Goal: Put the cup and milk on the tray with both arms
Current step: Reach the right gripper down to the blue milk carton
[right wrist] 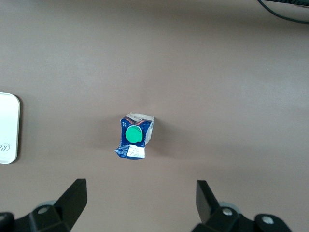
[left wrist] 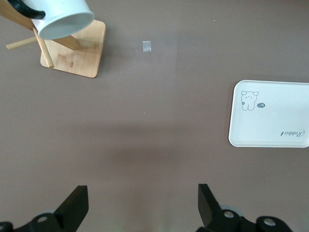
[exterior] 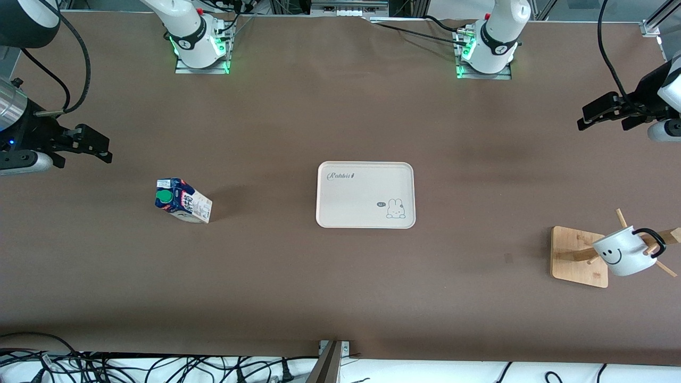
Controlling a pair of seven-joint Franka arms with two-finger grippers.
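The cream tray (exterior: 365, 194) lies bare at the table's middle; it also shows in both wrist views (left wrist: 270, 116) (right wrist: 8, 128). The milk (exterior: 183, 200) (right wrist: 134, 136), blue and white with a green cap, stands on the table toward the right arm's end. The cup (exterior: 625, 252) (left wrist: 65, 19), white with a smiley face, hangs tilted on a peg of a wooden rack toward the left arm's end. My right gripper (exterior: 101, 146) (right wrist: 141, 200) hovers open and holds nothing. My left gripper (exterior: 590, 118) (left wrist: 143, 203) hovers open with nothing in it.
The rack's square wooden base (exterior: 577, 255) (left wrist: 79, 53) carries slanted pegs. A small tape mark (exterior: 508, 258) (left wrist: 147, 46) sits on the table between rack and tray. Cables (exterior: 133, 367) run along the table's near edge. The two arm bases stand farthest from the front camera.
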